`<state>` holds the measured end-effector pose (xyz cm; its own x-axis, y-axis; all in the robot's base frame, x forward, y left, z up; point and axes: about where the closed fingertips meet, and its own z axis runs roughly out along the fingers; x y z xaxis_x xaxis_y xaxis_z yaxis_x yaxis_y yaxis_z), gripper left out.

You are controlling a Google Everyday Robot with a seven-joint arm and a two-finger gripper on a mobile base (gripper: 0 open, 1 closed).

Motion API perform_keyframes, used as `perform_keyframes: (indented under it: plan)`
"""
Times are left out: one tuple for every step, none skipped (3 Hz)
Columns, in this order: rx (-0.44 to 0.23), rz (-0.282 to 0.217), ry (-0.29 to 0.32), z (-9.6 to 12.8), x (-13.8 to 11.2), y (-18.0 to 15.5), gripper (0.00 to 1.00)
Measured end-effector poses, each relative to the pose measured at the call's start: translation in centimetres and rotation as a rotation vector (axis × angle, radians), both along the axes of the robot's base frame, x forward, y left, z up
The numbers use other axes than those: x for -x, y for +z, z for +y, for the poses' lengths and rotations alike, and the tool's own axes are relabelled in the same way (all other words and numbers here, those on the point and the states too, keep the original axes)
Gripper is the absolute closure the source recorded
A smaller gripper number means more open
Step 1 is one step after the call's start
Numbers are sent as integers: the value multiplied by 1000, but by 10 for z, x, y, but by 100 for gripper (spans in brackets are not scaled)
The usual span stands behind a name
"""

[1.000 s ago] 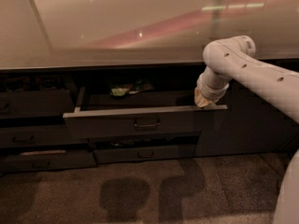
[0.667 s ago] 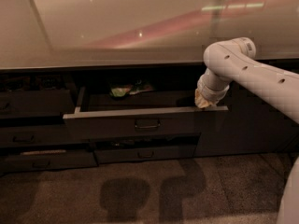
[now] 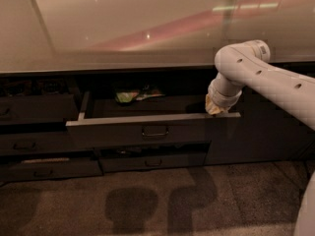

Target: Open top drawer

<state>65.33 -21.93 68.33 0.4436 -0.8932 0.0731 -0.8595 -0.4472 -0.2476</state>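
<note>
Your wide dark-grey top drawer [image 3: 118, 132] with the flat front stands well out from under the pale glossy bench [image 3: 123, 33]. Its long axis runs left to right, and its front, with the small dark loop handle [image 3: 155, 131], faces the room. The pincer [image 3: 215, 110] sits at the drawer's right top edge, probably hooked behind the front to drag it. You cannot tell whether it is open or closed. A green packet [image 3: 127, 97] lies inside the drawer.

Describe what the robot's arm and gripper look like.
The arm is off-white and tubular, with rounded joints, small dark dots along its shell and a ribbed wrist collar. The gripper, at the right front edge of the top drawer, looks pale tan.
</note>
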Motion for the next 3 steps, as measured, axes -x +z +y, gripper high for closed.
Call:
perform_keyframes:
  plan:
    - [3, 4, 4, 0, 6, -1, 100]
    - [-9, -71, 17, -4, 58, 3, 100]
    - [-9, -71, 17, -4, 58, 3, 100]
